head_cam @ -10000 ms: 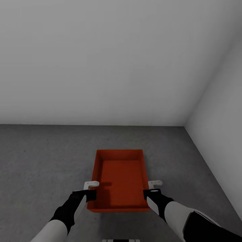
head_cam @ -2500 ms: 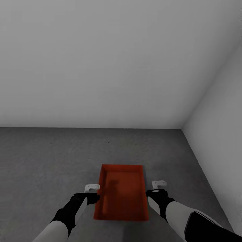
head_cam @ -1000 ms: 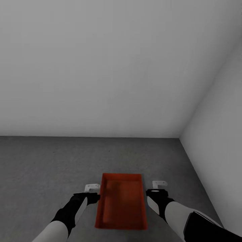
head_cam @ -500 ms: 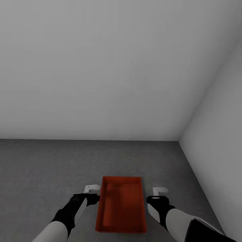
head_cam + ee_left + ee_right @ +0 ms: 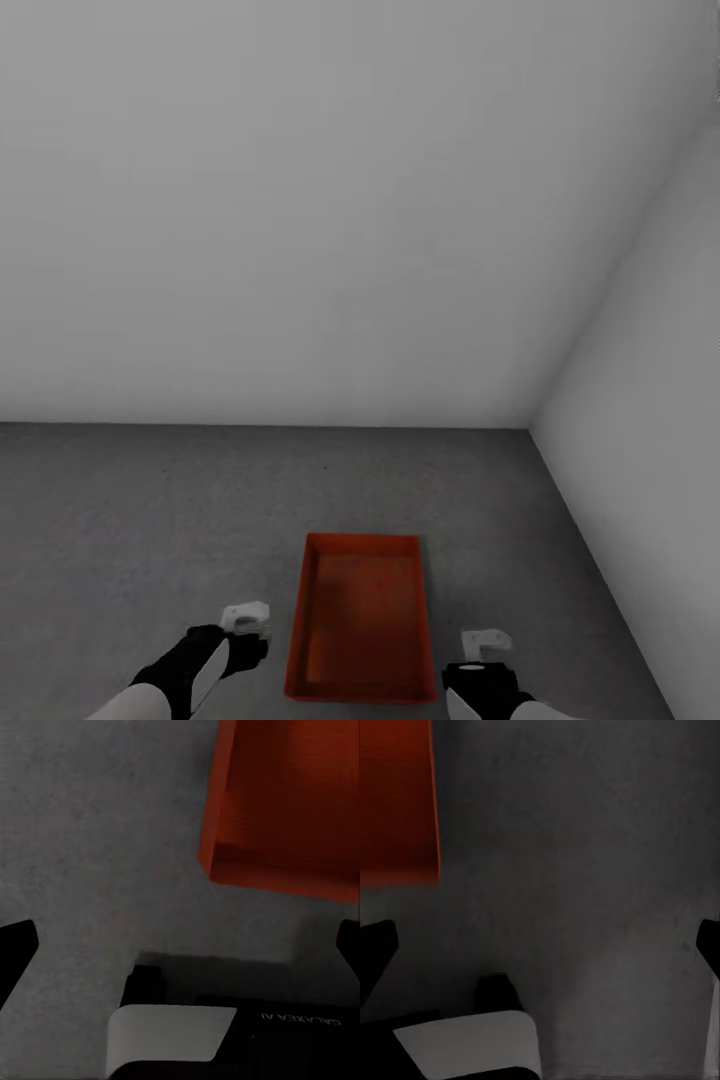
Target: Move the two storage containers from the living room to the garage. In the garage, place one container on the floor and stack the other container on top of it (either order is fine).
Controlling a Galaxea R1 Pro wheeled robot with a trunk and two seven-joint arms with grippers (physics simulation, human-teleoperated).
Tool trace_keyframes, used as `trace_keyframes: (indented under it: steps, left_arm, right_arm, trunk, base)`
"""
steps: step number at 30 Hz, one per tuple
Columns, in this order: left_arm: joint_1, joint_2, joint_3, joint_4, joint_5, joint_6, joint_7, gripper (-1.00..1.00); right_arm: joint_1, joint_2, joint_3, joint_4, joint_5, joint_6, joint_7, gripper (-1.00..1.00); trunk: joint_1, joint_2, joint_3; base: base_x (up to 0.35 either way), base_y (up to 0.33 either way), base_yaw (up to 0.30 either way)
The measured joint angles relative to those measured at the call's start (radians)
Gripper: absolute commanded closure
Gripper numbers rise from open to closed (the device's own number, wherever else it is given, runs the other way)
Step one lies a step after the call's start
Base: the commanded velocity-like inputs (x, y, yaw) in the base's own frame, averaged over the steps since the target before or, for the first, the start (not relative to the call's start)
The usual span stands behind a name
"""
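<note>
One orange-red storage container [image 5: 362,620] rests flat on the grey concrete garage floor [image 5: 130,530], open top up, and nothing shows inside it. My left gripper [image 5: 245,620] hangs just off its left wall, near the close corner, and touches nothing. My right gripper [image 5: 486,642] hangs off its right side, also apart from it. In the left wrist view a container corner [image 5: 285,810] lies beyond the open left gripper [image 5: 180,945]. The right wrist view has a container edge [image 5: 397,802] to one side of the open right gripper [image 5: 540,945].
Plain white walls meet in a corner [image 5: 530,425] behind and to the right of the container. The right wall [image 5: 650,480] runs close along the right arm's side. Bare floor stretches to the left.
Ten seconds ago the container hung higher between both grippers; it now lies on the floor. In the last second both grippers drew back along its sides, and the camera shifted.
</note>
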Motion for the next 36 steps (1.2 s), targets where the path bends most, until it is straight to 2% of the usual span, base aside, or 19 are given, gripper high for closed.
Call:
trace_keyframes:
  steps: [3,5,9,16,20,27,33,36]
  left_arm:
    - [0.0,0.021,0.0,0.121,0.01,-0.092,0.0,-1.0]
    - [0.0,0.028,0.0,0.182,0.014,-0.13,0.0,-1.0]
    - [0.002,0.035,-0.001,0.256,0.018,-0.167,0.0,-1.0]
    - [0.014,0.042,-0.001,0.274,0.019,-0.177,0.0,-1.0]
    - [0.015,0.045,-0.001,0.274,0.019,-0.181,-0.002,-1.0]
    - [0.02,0.051,-0.001,0.275,0.022,-0.255,-0.003,-1.0]
    - [0.028,0.058,-0.001,0.276,0.021,-0.269,-0.003,-1.0]
    - [0.05,0.066,-0.001,0.276,0.02,-0.272,-0.004,-1.0]
  right_arm:
    - [0.035,0.0,-0.001,0.0,-0.001,0.0,0.001,-1.0]
    - [0.059,0.0,-0.001,0.0,-0.001,-0.001,0.003,-1.0]
    - [0.092,0.0,0.001,0.0,0.001,-0.007,0.006,-1.0]
    - [0.106,0.0,0.001,-0.001,0.004,-0.039,0.012,-1.0]
    - [0.135,-0.001,0.001,-0.001,0.004,-0.044,0.033,-1.0]
    - [0.194,-0.004,0.001,-0.001,0.006,-0.061,0.111,-1.0]
    - [0.228,-0.005,0.001,-0.001,0.007,-0.065,0.163,-1.0]
    - [0.26,-0.008,0.001,0.0,0.007,-0.068,0.205,-1.0]
  trunk:
    - [-0.011,0.021,0.014]
    - [-0.019,0.035,0.024]
    - [-0.035,0.063,0.043]
    - [-0.061,0.112,0.076]
    - [-0.077,0.14,0.095]
    - [-0.104,0.189,0.128]
    - [-0.127,0.231,0.156]
    - [-0.138,0.252,0.17]
  base:
    - [0.0,0.0,0.0]
    - [0.0,0.0,0.0]
    - [0.0,0.0,0.0]
    - [0.0,0.0,-0.024]
    - [0.0,0.0,-0.058]
    - [0.0,0.0,-0.065]
    - [0.0,0.0,-0.071]
    - [0.0,0.0,-0.077]
